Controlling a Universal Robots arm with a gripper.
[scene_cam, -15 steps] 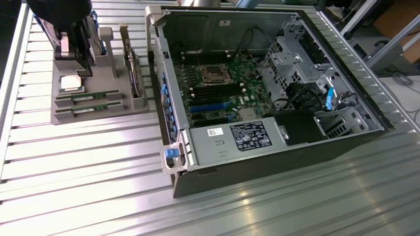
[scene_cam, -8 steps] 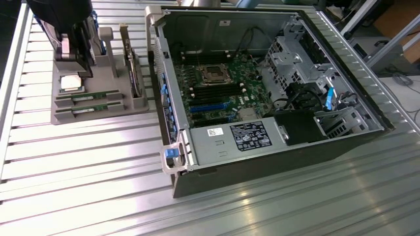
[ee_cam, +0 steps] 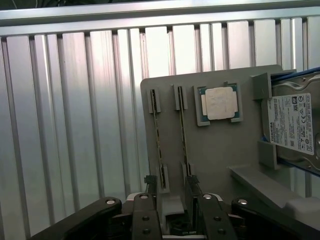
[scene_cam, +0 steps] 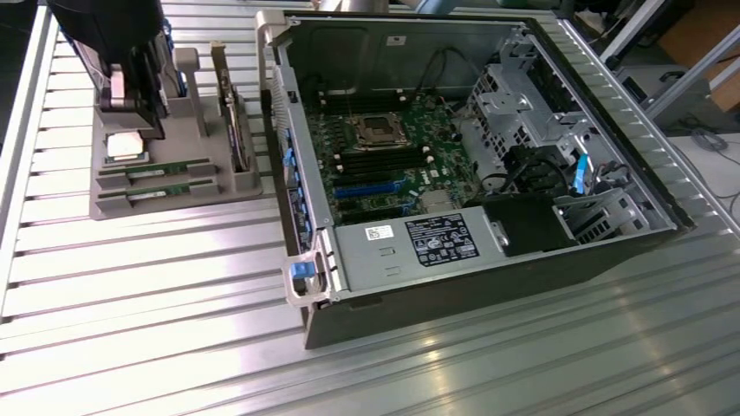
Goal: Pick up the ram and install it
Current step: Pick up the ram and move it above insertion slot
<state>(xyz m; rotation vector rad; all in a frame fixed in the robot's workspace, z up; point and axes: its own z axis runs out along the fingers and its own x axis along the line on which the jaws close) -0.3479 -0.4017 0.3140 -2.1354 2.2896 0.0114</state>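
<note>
While the tool (ee_cam: pixel 171 199) hangs wide open and empty over the grey holder (ee_cam: pixel 220 150) on the bench, the ram (scene_cam: pixel 159 168) stands on edge in its slot. It looks light, thin, stiff and fragile; I'd pinch its flat faces mid-length.

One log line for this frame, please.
gripper: open, empty, over gray holder | ram: on edge in holder slot | second stick: beside it | computer case: side open

Bright overhead light, glare streaks across table (scene_cam: pixel 139 286), dim case (scene_cam: pixel 486 299) interior
</note>
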